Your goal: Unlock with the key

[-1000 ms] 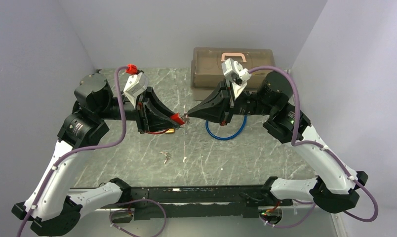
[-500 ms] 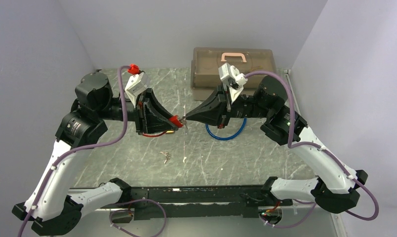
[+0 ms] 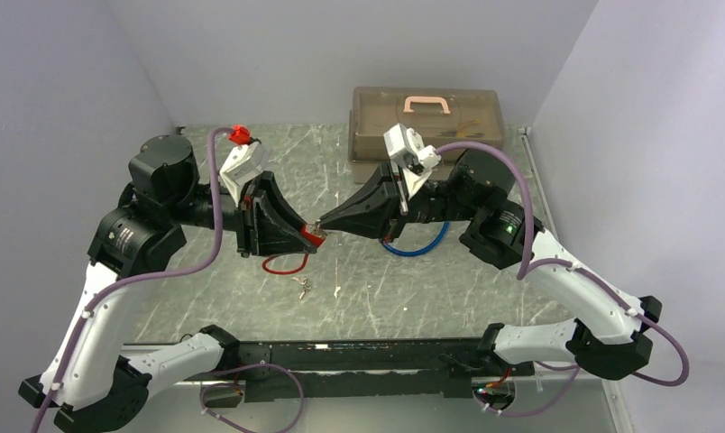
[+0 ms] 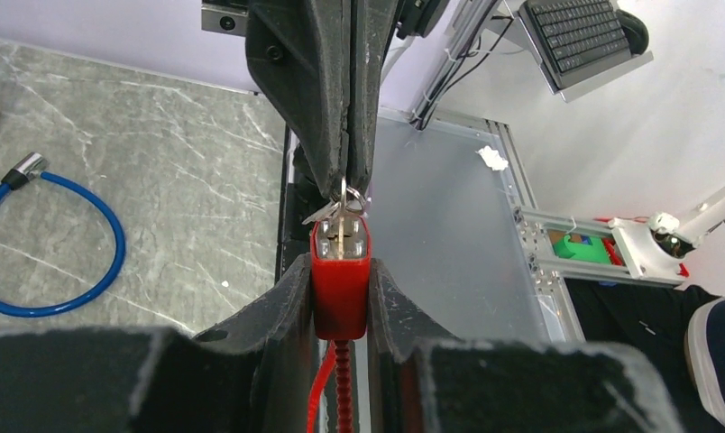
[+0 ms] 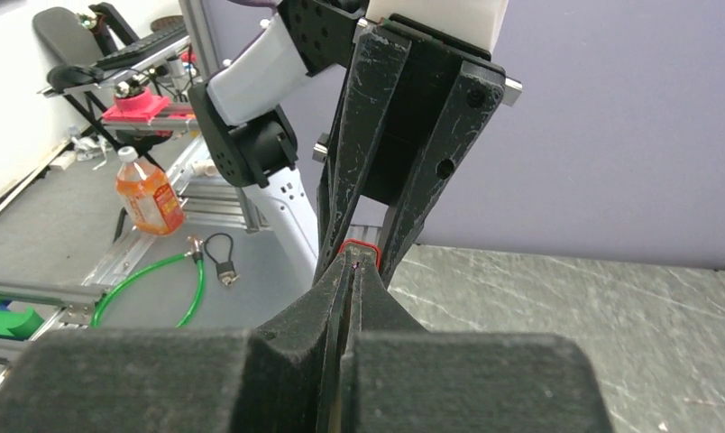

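Marbled grey counter (image 3: 485, 280), pale walls. Left tool (image 3: 312, 239) clamps red lock (image 4: 341, 289) above mid-counter, its red cable (image 3: 282, 264) looping below. Right tool (image 3: 323, 223), fingers pressed together, pinches key (image 4: 343, 209) at the lock's face. Blue cable loop (image 3: 413, 248) under right arm; spare keys (image 3: 302, 286) nearer the bases; brown case (image 3: 467, 113) at back.
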`<state>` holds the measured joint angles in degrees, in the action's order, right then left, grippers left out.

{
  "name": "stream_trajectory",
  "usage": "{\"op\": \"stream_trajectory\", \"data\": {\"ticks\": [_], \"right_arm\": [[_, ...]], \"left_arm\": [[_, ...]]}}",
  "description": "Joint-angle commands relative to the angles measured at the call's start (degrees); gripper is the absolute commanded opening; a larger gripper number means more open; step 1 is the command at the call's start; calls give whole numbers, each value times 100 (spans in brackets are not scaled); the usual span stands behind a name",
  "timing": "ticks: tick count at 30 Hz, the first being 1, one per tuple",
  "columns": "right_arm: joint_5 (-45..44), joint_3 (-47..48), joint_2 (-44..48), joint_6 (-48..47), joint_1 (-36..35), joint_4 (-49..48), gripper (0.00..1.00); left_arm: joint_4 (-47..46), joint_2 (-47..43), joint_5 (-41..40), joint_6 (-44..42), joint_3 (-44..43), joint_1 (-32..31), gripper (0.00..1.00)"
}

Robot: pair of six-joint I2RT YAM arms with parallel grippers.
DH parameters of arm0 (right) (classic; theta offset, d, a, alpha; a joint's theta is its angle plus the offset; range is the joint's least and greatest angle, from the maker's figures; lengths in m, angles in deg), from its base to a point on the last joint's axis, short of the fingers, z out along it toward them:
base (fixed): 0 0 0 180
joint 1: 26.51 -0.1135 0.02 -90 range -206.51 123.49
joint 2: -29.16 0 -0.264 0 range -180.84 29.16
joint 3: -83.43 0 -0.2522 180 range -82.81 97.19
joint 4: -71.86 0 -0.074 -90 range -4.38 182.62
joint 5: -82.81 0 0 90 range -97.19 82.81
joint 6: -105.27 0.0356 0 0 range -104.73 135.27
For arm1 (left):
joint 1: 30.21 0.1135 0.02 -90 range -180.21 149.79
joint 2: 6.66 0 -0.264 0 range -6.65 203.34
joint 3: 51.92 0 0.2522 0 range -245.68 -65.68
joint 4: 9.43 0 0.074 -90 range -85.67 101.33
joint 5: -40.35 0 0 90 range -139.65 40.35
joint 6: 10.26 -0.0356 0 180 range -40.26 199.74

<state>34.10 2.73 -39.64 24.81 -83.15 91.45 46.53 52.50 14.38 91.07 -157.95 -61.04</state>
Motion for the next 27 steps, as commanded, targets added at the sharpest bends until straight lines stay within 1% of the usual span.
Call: {"op": "stream_trajectory", "data": {"ticks": [1,5,8,12,13,14,18,20,22,24,27], "right_arm": [[434,-345,-828,-107,-487,1699,0],[123,-56,-736,-545,-476,2378,0],[-2,-155,-620,-611,-472,2603,0],[-273,-146,-540,-866,-478,3195,0],[-459,-173,-449,-896,-473,3268,0],[-616,-171,-335,-901,-452,3338,0],[-942,1,10,-1095,-220,3531,0],[-1062,109,125,-1120,-161,3539,10],[-1138,256,242,-1139,-71,3485,15],[-1262,482,352,-1168,2,3446,24],[-1410,765,444,-1202,39,3316,30]], "left_arm": [[-1199,226,-329,-467,-618,-73,0],[-948,187,-420,-703,-672,-74,0],[-828,184,-443,-833,-741,-87,0],[-667,160,-468,-1004,-783,-95,0],[-596,146,-489,-1056,-796,-98,0],[-501,134,-512,-1318,-820,-94,0],[-228,96,-580,-1668,-881,-129,0],[-147,96,-530,-1754,-883,-135,0],[-112,60,-516,-1786,-820,-157,0],[-81,36,-514,-1829,-751,-176,0],[-94,0,-499,-1822,-689,-182,0]]}}
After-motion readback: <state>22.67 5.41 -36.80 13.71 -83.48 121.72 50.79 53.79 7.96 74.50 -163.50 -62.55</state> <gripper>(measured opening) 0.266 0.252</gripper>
